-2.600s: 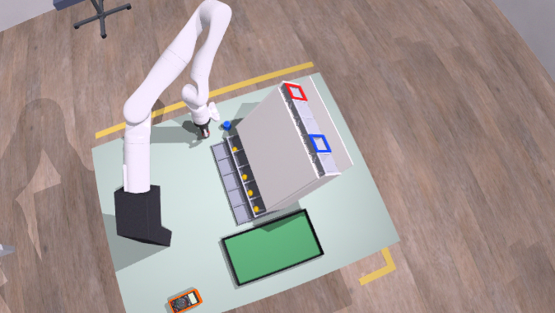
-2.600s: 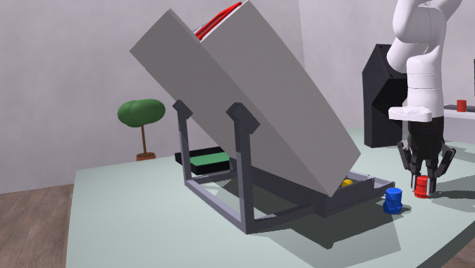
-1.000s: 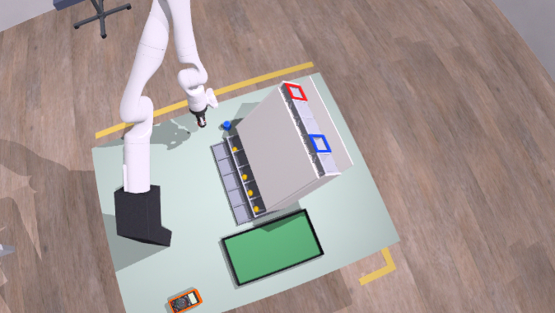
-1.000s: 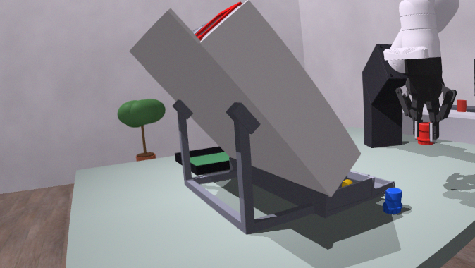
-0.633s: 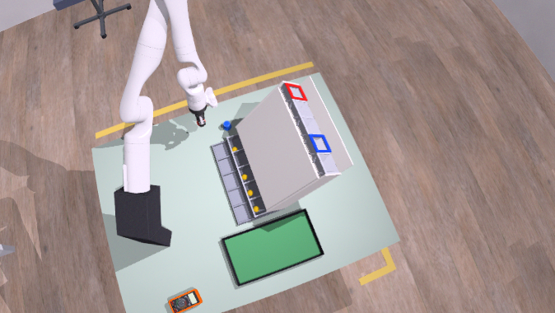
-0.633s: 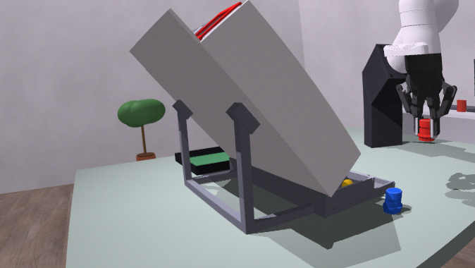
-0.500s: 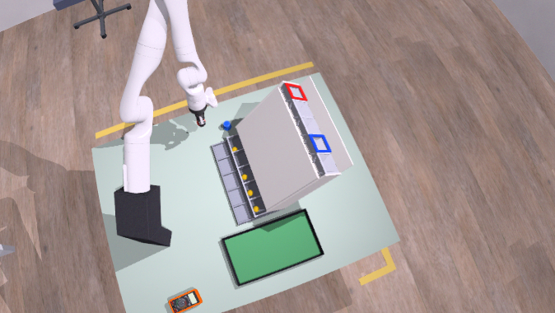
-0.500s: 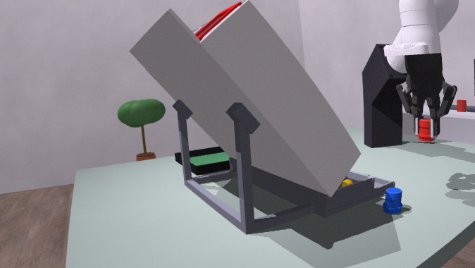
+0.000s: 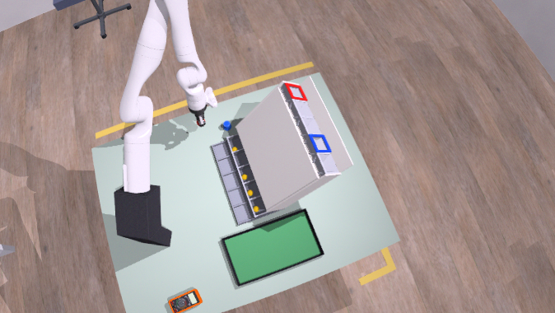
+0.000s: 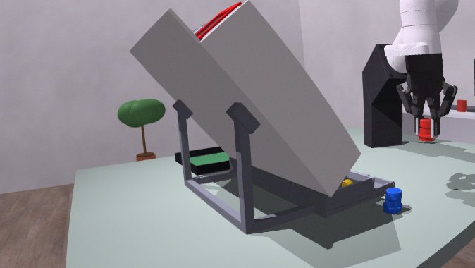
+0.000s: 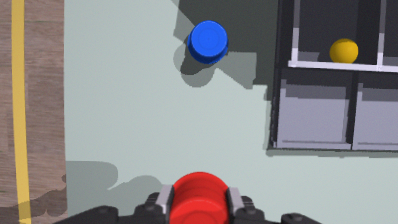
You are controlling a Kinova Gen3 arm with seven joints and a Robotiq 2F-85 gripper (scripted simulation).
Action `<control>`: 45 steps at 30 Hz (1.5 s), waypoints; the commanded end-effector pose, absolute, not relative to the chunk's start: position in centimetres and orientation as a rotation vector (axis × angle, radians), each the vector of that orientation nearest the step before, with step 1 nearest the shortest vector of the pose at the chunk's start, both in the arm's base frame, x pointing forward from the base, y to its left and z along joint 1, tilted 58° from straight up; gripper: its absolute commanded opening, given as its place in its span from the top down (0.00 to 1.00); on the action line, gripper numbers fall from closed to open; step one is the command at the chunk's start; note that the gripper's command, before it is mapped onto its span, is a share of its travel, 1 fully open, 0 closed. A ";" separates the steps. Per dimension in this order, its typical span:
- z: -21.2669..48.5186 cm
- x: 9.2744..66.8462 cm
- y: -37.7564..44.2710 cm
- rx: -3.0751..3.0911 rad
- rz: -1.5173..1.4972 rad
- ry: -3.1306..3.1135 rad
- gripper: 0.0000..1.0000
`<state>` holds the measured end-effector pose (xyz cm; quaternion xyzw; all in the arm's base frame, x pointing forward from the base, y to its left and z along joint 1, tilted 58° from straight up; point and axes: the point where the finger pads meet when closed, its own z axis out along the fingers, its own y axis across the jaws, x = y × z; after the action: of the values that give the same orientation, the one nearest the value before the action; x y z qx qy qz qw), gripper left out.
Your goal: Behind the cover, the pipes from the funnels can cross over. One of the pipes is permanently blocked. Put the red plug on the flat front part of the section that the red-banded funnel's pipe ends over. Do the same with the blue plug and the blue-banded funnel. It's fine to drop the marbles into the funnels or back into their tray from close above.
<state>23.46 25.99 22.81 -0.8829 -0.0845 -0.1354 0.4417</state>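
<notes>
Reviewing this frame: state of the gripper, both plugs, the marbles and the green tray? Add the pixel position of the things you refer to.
Gripper (image 9: pixel 201 123) (image 10: pixel 427 130) (image 11: pixel 200 202): shut on the red plug.
Red plug (image 10: pixel 426 130) (image 11: pixel 200 200): held, upright.
Blue plug (image 9: pixel 226 125) (image 10: pixel 392 201) (image 11: pixel 208 41): standing on the table.
Four marbles (image 9: pixel 244 177): in separate sections.
Green tray (image 9: pixel 272 249) (image 10: pixel 211 159): flat, no marbles inside.

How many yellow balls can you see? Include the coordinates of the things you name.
4: one each in four of the dark compartments along the lower edge of the sloping grey box (image 9: pixel 273 144) (image 10: pixel 282 88). More may be hidden under its cover.
</notes>
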 end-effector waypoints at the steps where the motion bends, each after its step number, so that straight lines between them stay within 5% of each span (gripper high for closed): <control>1: 22.7 23.5 25.9 -2.151 -0.428 -0.162 1.00; 34: 22.8 23.4 25.9 -2.151 -0.427 -0.160 1.00; 35: 18.5 27.0 21.7 -2.159 -0.407 -0.170 1.00; 45: 14.1 30.1 17.4 -2.159 -0.407 -0.170 1.00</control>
<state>26.28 20.68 17.52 -0.8888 -0.0748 -0.1353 0.4314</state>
